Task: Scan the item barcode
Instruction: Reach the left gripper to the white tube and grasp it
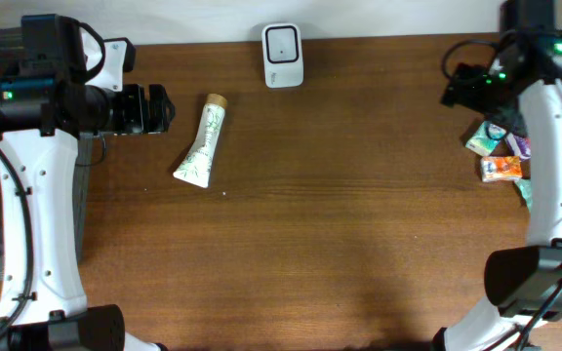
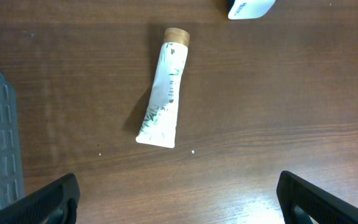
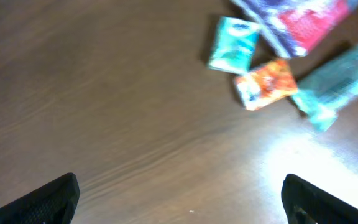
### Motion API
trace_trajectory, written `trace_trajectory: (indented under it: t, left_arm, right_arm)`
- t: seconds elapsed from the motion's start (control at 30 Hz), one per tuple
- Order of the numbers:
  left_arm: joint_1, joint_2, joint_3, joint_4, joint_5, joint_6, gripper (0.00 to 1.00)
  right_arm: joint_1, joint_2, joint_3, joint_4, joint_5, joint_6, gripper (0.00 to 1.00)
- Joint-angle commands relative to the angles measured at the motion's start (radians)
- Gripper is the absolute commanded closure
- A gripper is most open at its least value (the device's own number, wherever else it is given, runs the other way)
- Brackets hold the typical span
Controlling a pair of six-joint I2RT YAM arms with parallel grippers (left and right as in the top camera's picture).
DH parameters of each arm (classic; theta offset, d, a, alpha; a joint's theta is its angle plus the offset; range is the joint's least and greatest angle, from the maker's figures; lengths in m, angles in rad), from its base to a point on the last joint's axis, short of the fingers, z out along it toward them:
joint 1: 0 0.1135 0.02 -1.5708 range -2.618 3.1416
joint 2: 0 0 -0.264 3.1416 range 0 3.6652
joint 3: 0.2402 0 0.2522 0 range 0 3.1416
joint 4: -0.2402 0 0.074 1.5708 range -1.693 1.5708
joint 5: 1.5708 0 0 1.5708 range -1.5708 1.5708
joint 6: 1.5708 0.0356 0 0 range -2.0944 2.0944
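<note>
Upper left of the overhead view, the tube (image 1: 201, 142) lies flat on the table (image 1: 340, 224), near the left gripper (image 1: 164, 107), jaws wide, empty. Scanner (image 1: 283, 56) top centre. Right gripper (image 3: 180, 198), upper right over the packets (image 1: 501, 156), gapes too, holding nothing. Danger: a slick, round tube may roll or slip from a pinch, barcode turned away.

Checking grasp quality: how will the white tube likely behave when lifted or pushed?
The tube looks like soft plastic, flattened at its crimped end, so it probably dents when squeezed. The round cap might roll, but the flat end should stop it. It likely slides easily on the smooth table.
</note>
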Motion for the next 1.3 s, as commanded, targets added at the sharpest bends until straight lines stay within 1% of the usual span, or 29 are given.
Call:
trace_trajectory:
  t: [0.0,0.03,0.1,0.13,0.17,0.33,0.37,0.43,0.47,0.53,0.63,0.67,0.77,0.8,0.83,0.9,0.93,0.97,1.07,1.1,1.17,1.23,1.27]
  left_arm:
    - [-0.001,0.001,0.003,-0.001,0.078,0.0,0.01]
    - [-0.001,0.0,0.003,-0.006,0.135,0.001,0.01]
    - [-0.005,0.002,0.003,0.003,0.305,0.011,0.01]
    - [-0.017,0.005,0.003,0.003,0.348,0.018,0.01]
    - [-0.045,0.012,0.003,0.007,0.315,0.018,0.01]
    - [-0.208,0.091,0.003,0.077,-0.079,0.018,0.0]
    - [-0.225,0.105,0.003,0.103,-0.123,0.018,0.01]
    - [-0.256,0.139,0.003,0.141,-0.137,0.017,0.16]
    - [-0.266,0.151,0.003,0.15,-0.137,0.017,0.16]
    - [-0.278,0.173,0.003,0.172,-0.137,0.017,0.13]
    - [-0.278,0.206,0.003,0.207,-0.193,0.017,0.13]
    - [-0.278,0.22,0.003,0.22,-0.227,0.017,0.16]
    - [-0.278,0.257,0.003,0.24,-0.231,0.047,0.16]
    - [-0.278,0.278,0.003,0.243,-0.231,0.061,0.2]
    - [-0.278,0.301,0.003,0.247,-0.234,0.062,0.22]
    - [-0.278,0.341,0.003,0.263,-0.247,0.062,0.31]
    - [-0.278,0.353,0.003,0.276,-0.27,0.061,0.37]
    - [-0.278,0.372,0.003,0.312,-0.331,0.056,0.4]
    - [-0.277,0.414,0.003,0.338,-0.408,0.039,0.37]
    - [-0.278,0.43,0.002,0.339,-0.414,0.039,0.36]
    - [-0.278,0.468,0.002,0.34,-0.398,0.03,0.39]
    - [-0.279,0.512,0.002,0.34,-0.328,0.031,0.38]
    - [-0.279,0.529,0.002,0.34,-0.318,0.031,0.38]
  right_arm:
    - [-0.07,0.002,0.003,-0.011,-0.032,0.012,0.01]
    - [-0.082,0.002,0.003,-0.011,-0.038,0.012,0.01]
    - [-0.098,0.002,0.003,-0.011,-0.037,0.012,0.01]
    - [-0.1,0.002,0.003,-0.011,-0.037,0.012,0.01]
    - [-0.1,0.002,0.003,-0.011,-0.037,0.012,0.01]
    - [-0.1,0.002,0.003,-0.011,-0.037,0.012,0.01]
    - [-0.1,0.002,0.003,-0.011,-0.037,0.012,0.01]
    - [-0.1,0.002,0.003,-0.011,-0.037,0.012,0.01]
    - [-0.1,0.002,0.003,-0.011,-0.037,0.012,0.01]
    - [-0.1,0.002,0.003,-0.011,-0.037,0.012,0.01]
    - [-0.1,0.002,0.003,-0.011,-0.037,0.012,0.01]
    - [-0.1,0.002,0.003,-0.011,-0.037,0.012,0.01]
    - [-0.1,0.002,0.003,-0.011,-0.037,0.012,0.01]
    - [-0.1,0.002,0.003,-0.011,-0.037,0.012,0.01]
    - [-0.1,0.002,0.003,-0.011,-0.037,0.012,0.01]
    - [-0.1,0.002,0.003,-0.011,-0.037,0.012,0.01]
    - [-0.1,0.002,0.003,-0.011,-0.037,0.012,0.01]
    - [-0.1,0.002,0.003,-0.011,-0.037,0.012,0.01]
    - [-0.1,0.002,0.003,-0.011,-0.037,0.012,0.01]
    - [-0.1,0.002,0.003,-0.011,-0.037,0.012,0.01]
    - [-0.1,0.002,0.003,-0.011,-0.037,0.012,0.01]
    - [-0.1,0.002,0.003,-0.011,-0.037,0.012,0.01]
    - [-0.1,0.002,0.003,-0.011,-0.037,0.012,0.01]
